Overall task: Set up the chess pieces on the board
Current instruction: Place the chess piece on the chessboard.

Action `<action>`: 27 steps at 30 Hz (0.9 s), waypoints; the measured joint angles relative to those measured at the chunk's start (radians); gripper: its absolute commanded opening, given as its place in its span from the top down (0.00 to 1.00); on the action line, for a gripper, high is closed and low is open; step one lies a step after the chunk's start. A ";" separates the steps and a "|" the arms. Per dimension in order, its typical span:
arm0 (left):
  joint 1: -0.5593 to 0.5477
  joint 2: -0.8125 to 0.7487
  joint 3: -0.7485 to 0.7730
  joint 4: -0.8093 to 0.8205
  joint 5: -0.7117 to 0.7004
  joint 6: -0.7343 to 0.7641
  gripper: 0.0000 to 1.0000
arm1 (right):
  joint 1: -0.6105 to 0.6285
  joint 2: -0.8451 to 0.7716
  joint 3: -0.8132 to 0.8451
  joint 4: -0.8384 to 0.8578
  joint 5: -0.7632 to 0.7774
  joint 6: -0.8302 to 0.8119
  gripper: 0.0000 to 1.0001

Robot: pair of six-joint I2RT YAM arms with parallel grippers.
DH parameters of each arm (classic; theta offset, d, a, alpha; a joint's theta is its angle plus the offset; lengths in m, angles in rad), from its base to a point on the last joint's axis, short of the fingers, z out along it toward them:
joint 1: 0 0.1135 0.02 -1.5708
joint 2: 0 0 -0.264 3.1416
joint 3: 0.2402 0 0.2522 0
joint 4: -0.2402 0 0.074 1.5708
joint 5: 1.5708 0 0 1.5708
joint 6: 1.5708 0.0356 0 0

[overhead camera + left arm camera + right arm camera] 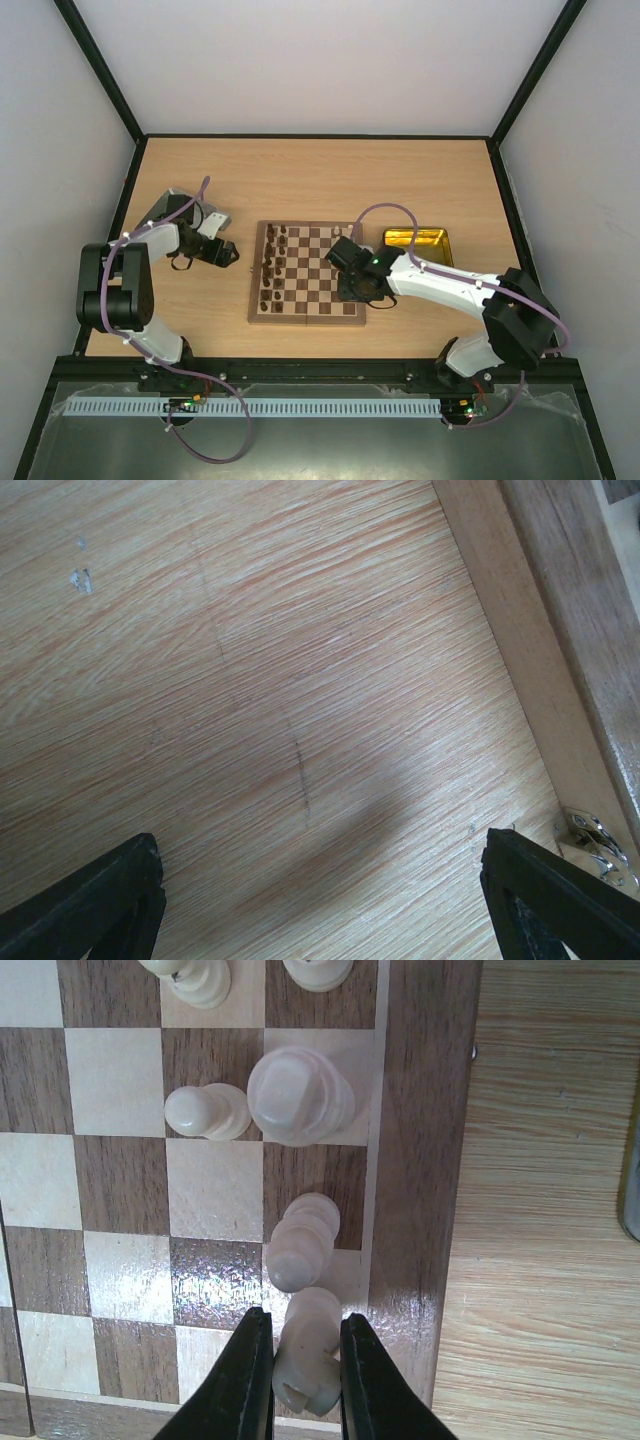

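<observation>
– Left claw: jaws spread wide, nothing between them, over bare table just left of the chessboard. Agree?
– Agreed. On the board, dark pieces stand in its left columns. Right claw?
– Narrow, pinching a cream piece at the board's near right corner. I cannot tell what kind of piece it is, or whether its base touches the square.
– Neighbours?
– Another cream piece is just beside the held one, on the far side. Beyond that is what looks like a cream rook, with a cream pawn on its left. Gold tray sits right of the board.
– Risks?
– Judgement only. Spacing is tight, so as the fingers part or lift, one could clip the adjacent piece and topple it, perhaps into the rook. The held piece also looks close to the border strip. Released off-centre or tilted, it may fall and roll off the board. Suggest a small opening, then a straight rise.
</observation>
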 measured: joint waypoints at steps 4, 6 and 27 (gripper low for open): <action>0.000 0.000 0.000 0.000 0.000 0.000 0.13 | 0.002 0.007 0.000 0.003 -0.001 0.000 0.90; 0.000 0.000 0.000 0.000 0.000 0.000 0.13 | 0.003 0.010 0.000 0.006 -0.001 0.000 0.88; 0.000 0.000 0.000 0.000 0.000 0.000 0.13 | 0.007 0.024 0.000 0.024 -0.005 -0.005 0.73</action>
